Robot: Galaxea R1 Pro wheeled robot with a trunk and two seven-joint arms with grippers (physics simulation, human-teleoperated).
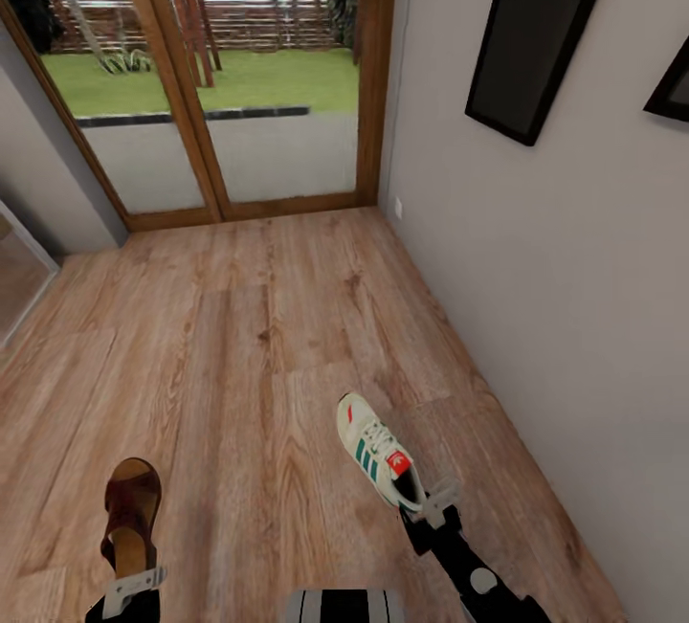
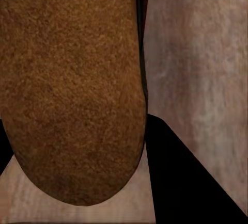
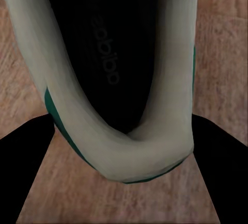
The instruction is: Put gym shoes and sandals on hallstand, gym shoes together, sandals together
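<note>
One dark brown sandal sticks forward from my left gripper, which is shut on its heel end low at the left. Its suede-like footbed looms close in the left wrist view, with a dark finger beside it. My right gripper is shut on the heel rim of a white gym shoe with green stripes and a red tongue patch. The heel collar sits between the black fingers in the right wrist view. Wood-plank corridor floor lies beneath both. The hallstand, the other gym shoe and the other sandal are out of view.
A grey wall with two dark framed pictures runs along the right. Wood-framed glass doors onto a garden close the far end. A doorway edge shows at the left.
</note>
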